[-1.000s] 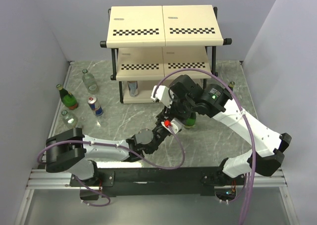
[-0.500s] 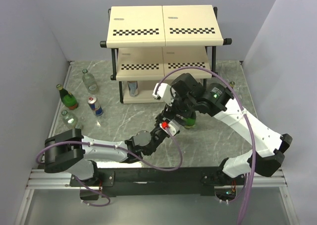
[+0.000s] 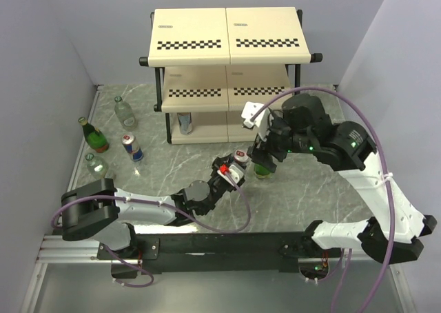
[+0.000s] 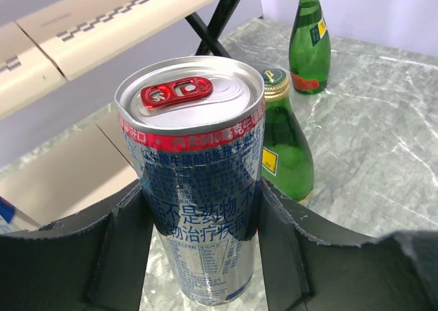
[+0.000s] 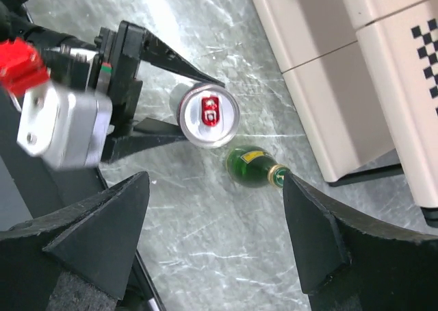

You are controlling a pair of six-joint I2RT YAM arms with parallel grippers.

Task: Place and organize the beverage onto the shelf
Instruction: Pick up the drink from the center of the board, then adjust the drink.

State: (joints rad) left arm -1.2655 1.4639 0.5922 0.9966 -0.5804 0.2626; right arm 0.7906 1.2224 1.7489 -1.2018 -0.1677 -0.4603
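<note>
A silver-and-blue can with a red tab (image 4: 195, 188) stands upright between the fingers of my left gripper (image 4: 202, 222), which is shut on it well above the marble table. From above, the can (image 3: 239, 155) and left gripper (image 3: 236, 163) sit in front of the shelf (image 3: 227, 37). My right gripper (image 5: 213, 188) hangs open over the table with nothing between its fingers. It looks down on the can (image 5: 209, 114) and a green bottle (image 5: 252, 168) standing right beside it. In the top view the right gripper (image 3: 265, 154) is just right of the can, over the green bottle (image 3: 262, 168).
On the left of the table stand a green bottle (image 3: 91, 135), two clear bottles (image 3: 124, 112) (image 3: 95, 165) and another can (image 3: 132, 147). One can (image 3: 185, 122) stands on the shelf's bottom board. A further green bottle (image 4: 309, 44) stands at the far right.
My right gripper has opened, let go of the can and drawn up and to the right. The left gripper keeps the can and has shifted slightly.
</note>
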